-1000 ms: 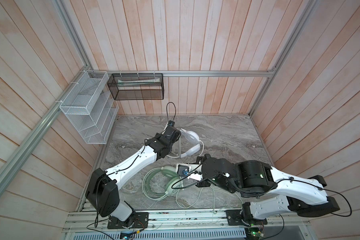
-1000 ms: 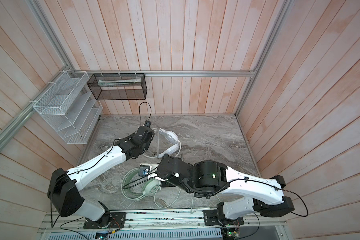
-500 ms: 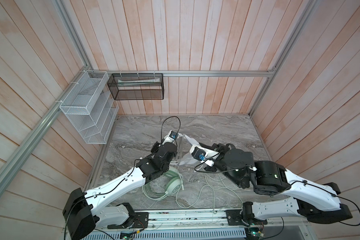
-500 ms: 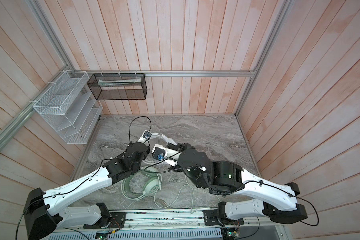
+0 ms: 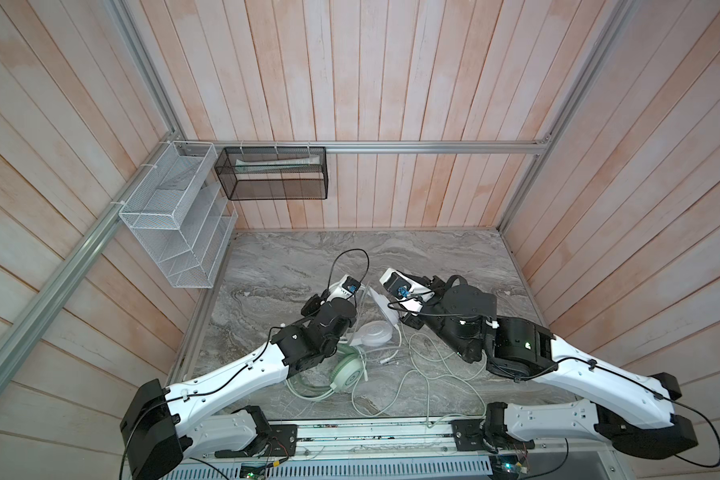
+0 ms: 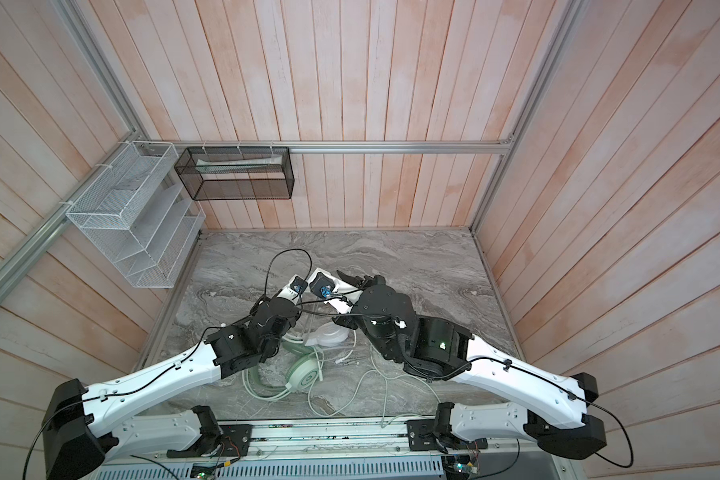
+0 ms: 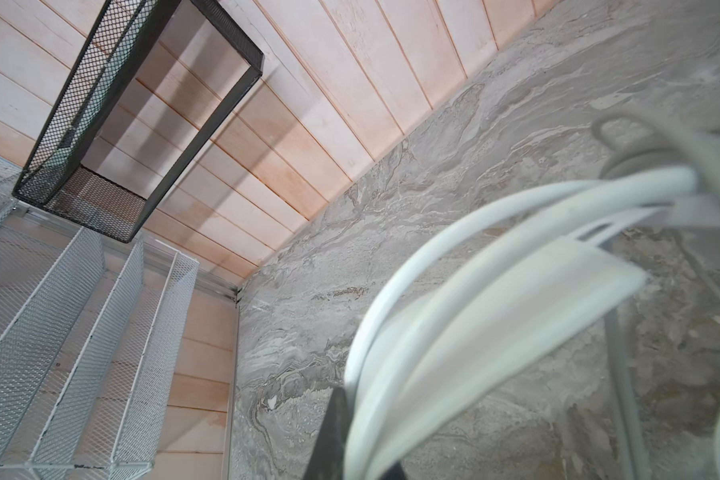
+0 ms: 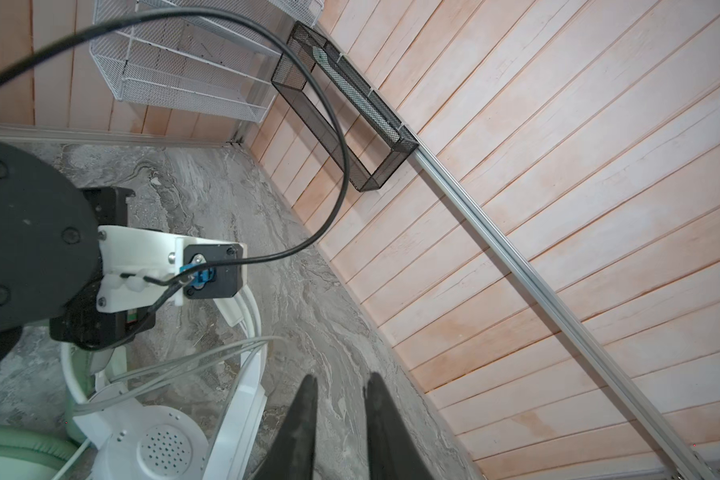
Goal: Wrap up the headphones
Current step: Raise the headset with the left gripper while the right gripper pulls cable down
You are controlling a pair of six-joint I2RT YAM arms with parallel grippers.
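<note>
1. The left claw (image 7: 352,432) is clenched on the band of the white headset (image 5: 374,332), which is propped up in the middle of the table (image 5: 433,257).
2. The green headset (image 5: 348,372) is seen lying just beside it.
3. The green headset's cable is spread loose; the white one's is partly wrapped.
4. The right claw (image 8: 341,384) is released; nothing is held.

Setting: we log a robot lab cell dressed as a home corner. We count pale plank walls (image 5: 350,83), aluminium framing (image 5: 433,146), a marble-look tabletop (image 5: 433,257), a white mesh organizer (image 5: 171,232), a black mesh basket (image 5: 275,193), and a left arm (image 5: 233,374) and right arm (image 5: 591,374) mounted on a front rail (image 5: 371,434).
</note>
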